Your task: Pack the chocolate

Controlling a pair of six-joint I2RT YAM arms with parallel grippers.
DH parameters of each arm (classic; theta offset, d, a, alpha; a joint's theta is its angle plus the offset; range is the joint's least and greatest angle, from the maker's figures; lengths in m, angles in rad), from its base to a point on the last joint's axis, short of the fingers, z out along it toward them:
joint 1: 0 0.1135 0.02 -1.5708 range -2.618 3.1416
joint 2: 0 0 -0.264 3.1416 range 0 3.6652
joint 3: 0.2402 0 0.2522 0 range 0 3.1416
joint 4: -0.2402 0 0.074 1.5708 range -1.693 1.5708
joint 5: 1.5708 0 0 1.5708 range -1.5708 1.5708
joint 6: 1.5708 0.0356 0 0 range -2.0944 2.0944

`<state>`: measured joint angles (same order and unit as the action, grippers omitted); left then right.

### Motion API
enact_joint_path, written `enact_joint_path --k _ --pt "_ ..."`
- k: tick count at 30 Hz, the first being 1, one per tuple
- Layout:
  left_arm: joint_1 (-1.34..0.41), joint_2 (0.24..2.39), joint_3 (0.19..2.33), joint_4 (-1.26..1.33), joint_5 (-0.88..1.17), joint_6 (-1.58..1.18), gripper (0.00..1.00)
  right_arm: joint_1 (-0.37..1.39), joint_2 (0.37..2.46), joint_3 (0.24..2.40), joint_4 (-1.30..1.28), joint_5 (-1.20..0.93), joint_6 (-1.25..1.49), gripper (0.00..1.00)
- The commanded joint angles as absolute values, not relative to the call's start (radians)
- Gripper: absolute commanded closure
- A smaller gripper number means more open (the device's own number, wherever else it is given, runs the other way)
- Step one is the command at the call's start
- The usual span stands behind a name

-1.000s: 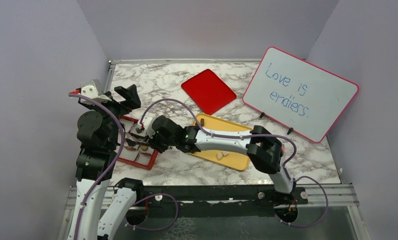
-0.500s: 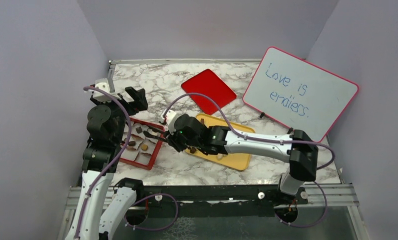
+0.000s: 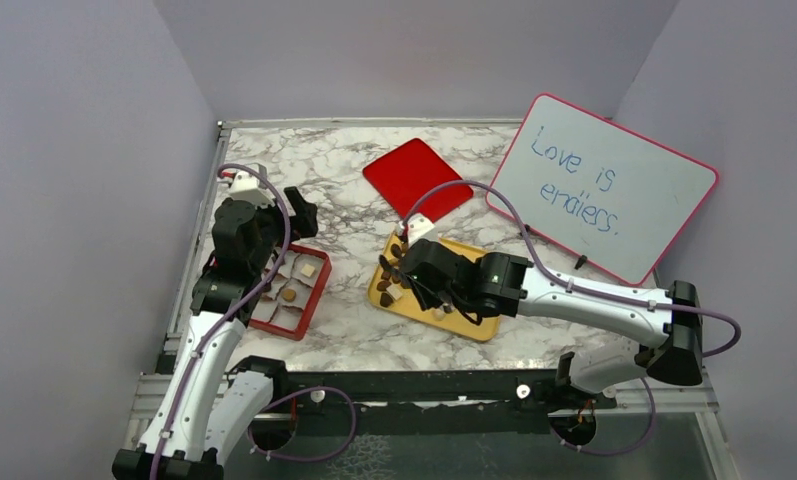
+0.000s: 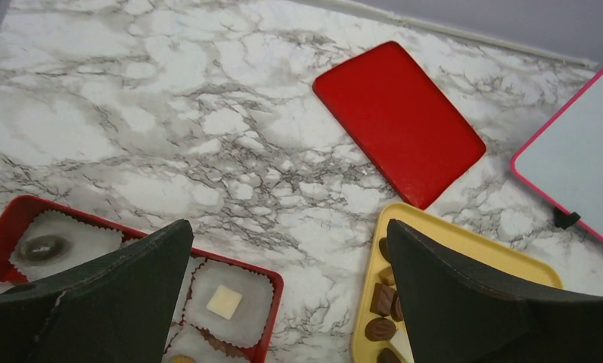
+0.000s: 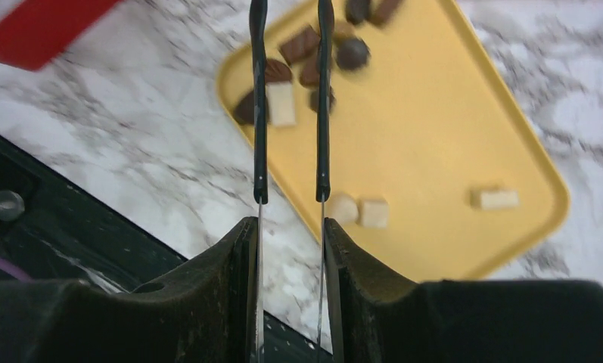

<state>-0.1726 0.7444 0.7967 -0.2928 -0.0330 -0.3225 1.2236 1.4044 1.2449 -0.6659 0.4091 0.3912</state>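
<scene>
Marble tabletop (image 3: 354,340): chocolate (image 5: 281,104) crowds the 11 o'clock corner of the yellow tray (image 5: 434,128) under the narrowly parted, empty right jaws, which might nudge neighbours or pinch two; left jaws gape, empty.

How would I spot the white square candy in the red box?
Look on the marble table's left side for the red box. The corner cup nearest the yellow tray holds one flat, cream-white square; the candies beside it are brown or tan.

Marble-look table (image 4: 169,113), glossy; yellow plastic tray (image 5: 434,151), matt; chocolate (image 5: 352,53) smooth.
</scene>
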Motion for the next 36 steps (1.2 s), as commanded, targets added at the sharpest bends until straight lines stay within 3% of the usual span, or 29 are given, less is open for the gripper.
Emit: enact_joint_path --k 1,18,36 --pt "-0.175 0.777 0.797 -0.291 0.055 -0.299 0.01 1.210 1.335 1.206 -0.977 0.533 0.618 0.61" --pt "-0.176 0.718 0.769 -0.321 0.025 -0.257 0.01 1.006 1.228 1.097 -1.179 0.533 0.794 0.61" --pt "-0.176 0.727 0.763 -0.321 0.028 -0.259 0.01 0.934 1.217 0.983 -0.985 0.480 0.699 0.60"
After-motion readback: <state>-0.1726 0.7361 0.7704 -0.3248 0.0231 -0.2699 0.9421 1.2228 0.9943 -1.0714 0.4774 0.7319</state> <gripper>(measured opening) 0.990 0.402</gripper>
